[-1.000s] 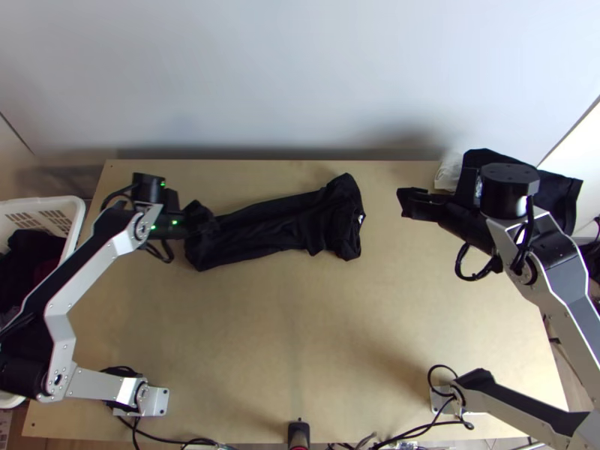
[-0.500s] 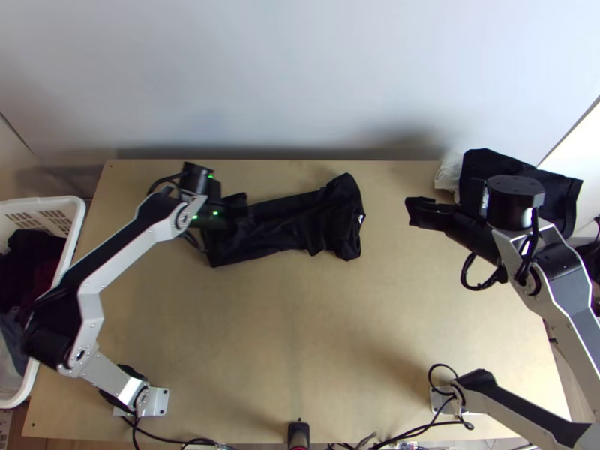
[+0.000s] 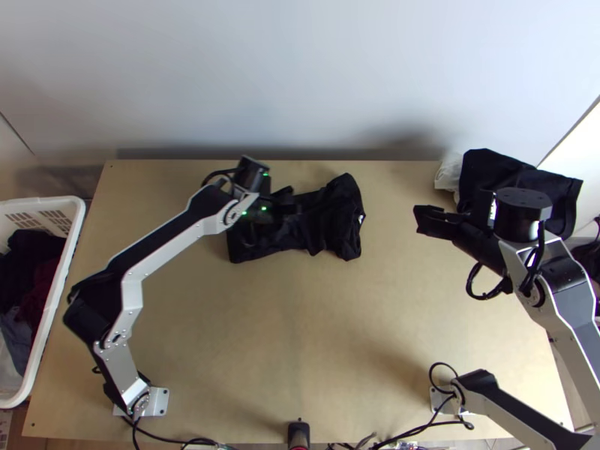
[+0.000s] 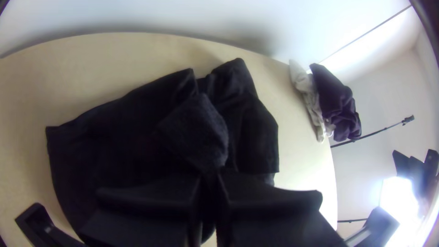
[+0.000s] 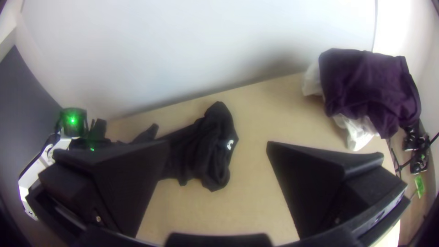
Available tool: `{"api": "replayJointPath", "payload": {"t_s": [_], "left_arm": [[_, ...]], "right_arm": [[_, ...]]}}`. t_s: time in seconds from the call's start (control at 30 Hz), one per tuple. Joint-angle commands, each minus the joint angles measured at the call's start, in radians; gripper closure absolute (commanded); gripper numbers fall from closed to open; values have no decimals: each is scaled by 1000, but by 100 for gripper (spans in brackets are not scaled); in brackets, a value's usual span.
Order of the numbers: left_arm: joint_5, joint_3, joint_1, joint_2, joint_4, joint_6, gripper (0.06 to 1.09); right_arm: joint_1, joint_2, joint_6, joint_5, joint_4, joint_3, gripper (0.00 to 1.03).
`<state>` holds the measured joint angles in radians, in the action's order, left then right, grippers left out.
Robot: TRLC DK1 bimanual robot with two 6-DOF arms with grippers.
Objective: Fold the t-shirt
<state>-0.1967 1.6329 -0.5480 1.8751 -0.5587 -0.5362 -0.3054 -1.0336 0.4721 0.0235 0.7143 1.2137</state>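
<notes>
The shirt (image 3: 341, 217) is lying on the worktop (image 3: 300, 330) between the two grippers, bunched and narrow, its long axis running left to right and its right end angling slightly towards the far edge. The left gripper (image 4: 210, 176) is sitting right over it, roughly midway along its length, with its fingers together and apparently clamping a small tuft of the dark cloth; which part of the shirt that is, I cannot tell. The right gripper (image 3: 427, 219) is waiting just beyond the shirt's right end, pointing left at it with bare worktop lying between, its fingers standing wide apart on nothing. A small white mark (image 5: 230, 144) is showing at that end, facing the right gripper.

So the left arm is having the nearer claim: it is being on the cloth, while the right is being merely close. The step in hand is looking like a fold of the left part over towards the right, along the long axis, and the job is seeming partway through. The next move is calling for carrying the tuft rightward and laying it in line with the right end. The risk is lying in the grip: with so small a tuft, the layers are likely to be dragging or bunching rather than folding flat.
</notes>
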Motion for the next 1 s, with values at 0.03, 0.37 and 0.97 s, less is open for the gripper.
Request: {"api": "replayJointPath", "payload": {"t_s": [0.03,0.37,0.97], "left_arm": [[17,148,-67,96,-6,-38,105],[25,352,-93,213,-15,-67,105],[28,639,-207,406,31,-113,105]], "right_arm": [[15,26,0,0,5,-34,5],[28,53,2,0,5,-88,5],[58,92,2,9,24,-112,7]]}}
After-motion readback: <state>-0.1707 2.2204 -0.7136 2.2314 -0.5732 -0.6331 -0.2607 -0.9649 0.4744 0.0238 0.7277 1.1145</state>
